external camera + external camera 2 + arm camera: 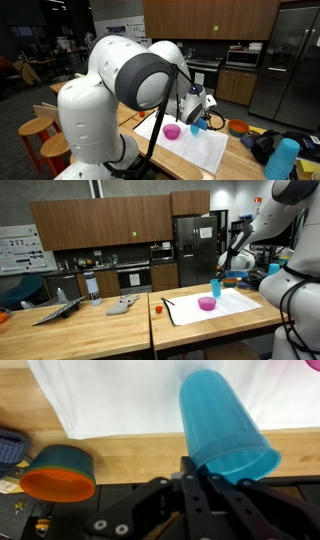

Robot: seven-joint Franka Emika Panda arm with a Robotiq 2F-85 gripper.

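Note:
A translucent blue cup (225,425) fills the right half of the wrist view, its open rim toward the camera and its base over a white cloth (120,400). My gripper (196,468) is shut on the near rim, with the wall pinched between the black fingers. In both exterior views the blue cup (215,287) (198,124) is under the gripper (222,274) at the far side of the white cloth (225,308). I cannot tell whether the cup's base touches the cloth. A small pink bowl (207,303) (172,131) sits on the cloth beside the cup.
An orange bowl (58,472) (238,127) sits on the wooden counter (130,455) just off the cloth. A stack of blue cups (283,160) and a dark bag (264,146) lie near that end. A small red object (158,308) rests by the cloth's edge; clutter (122,305) lies further along the counter.

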